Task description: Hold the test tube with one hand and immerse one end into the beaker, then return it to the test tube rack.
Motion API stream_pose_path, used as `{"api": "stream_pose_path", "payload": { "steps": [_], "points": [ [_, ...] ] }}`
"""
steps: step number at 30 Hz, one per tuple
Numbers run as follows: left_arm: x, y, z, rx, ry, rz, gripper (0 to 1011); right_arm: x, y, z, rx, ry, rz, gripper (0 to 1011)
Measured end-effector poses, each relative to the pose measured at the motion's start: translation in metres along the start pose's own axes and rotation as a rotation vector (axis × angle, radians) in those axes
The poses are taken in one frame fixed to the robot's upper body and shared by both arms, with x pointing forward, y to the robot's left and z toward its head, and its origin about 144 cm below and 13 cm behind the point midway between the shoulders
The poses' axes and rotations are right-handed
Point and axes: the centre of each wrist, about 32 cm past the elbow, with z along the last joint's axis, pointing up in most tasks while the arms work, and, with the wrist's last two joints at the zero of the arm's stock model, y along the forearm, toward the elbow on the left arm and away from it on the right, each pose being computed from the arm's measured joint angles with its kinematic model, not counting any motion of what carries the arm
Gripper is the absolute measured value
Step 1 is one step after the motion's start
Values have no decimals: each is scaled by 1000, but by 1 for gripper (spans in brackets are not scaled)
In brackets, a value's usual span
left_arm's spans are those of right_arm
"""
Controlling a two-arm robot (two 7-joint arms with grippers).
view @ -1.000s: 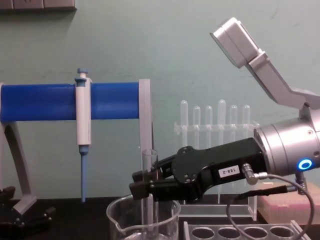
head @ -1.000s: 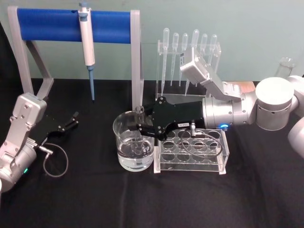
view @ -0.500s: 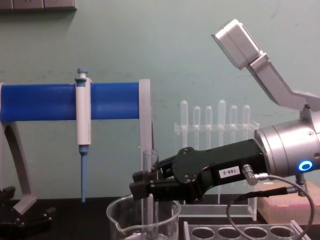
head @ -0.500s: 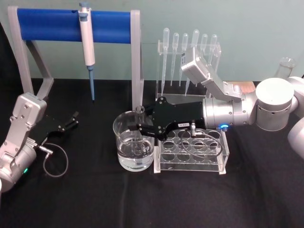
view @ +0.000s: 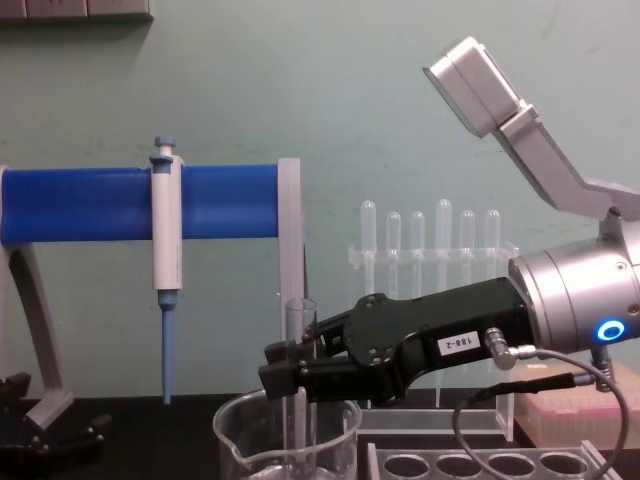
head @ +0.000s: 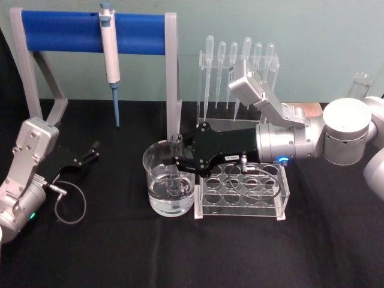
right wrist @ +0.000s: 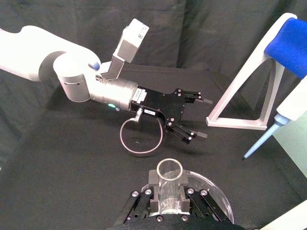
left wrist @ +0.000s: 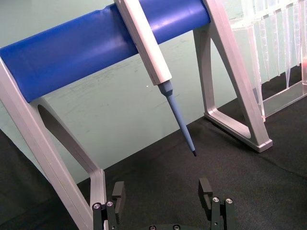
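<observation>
At the centre of the black surface (head: 120, 252), the right gripper (head: 178, 162) reaches in from the right, level with the beaker's top. Its fingers (view: 283, 353) are closed on the test tube (head: 175, 139), clamping it just below the flared rim, one finger on each side of the glass. The tube stands upright. Its open mouth rises above the fingers, and its lower part passes down inside the beaker (head: 153, 180). The beaker holds clear liquid, and the tube's round end appears to reach into it, near the middle.

The test tube rack (head: 240, 207) stands just beside the beaker, on its right, partly under the gripper's black body; the holes in view are vacant.

The left gripper (head: 84, 157) lies low over the surface at far left, well apart from the beaker, its fingers spread open and holding nothing.

Behind, a pipette (head: 108, 51) hangs from the blue bar stand (head: 66, 31), and plastic bulb pipettes sit in a clear holder (head: 237, 54).
</observation>
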Motion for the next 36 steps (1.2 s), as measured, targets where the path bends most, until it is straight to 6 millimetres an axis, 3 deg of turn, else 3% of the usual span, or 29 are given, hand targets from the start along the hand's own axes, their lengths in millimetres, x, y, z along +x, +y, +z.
{"api": "stream_pose_path", "payload": {
  "steps": [36],
  "points": [
    [0, 0, 0, 0, 0, 0, 1000, 0, 0, 0, 0, 0, 0, 237]
  ]
}}
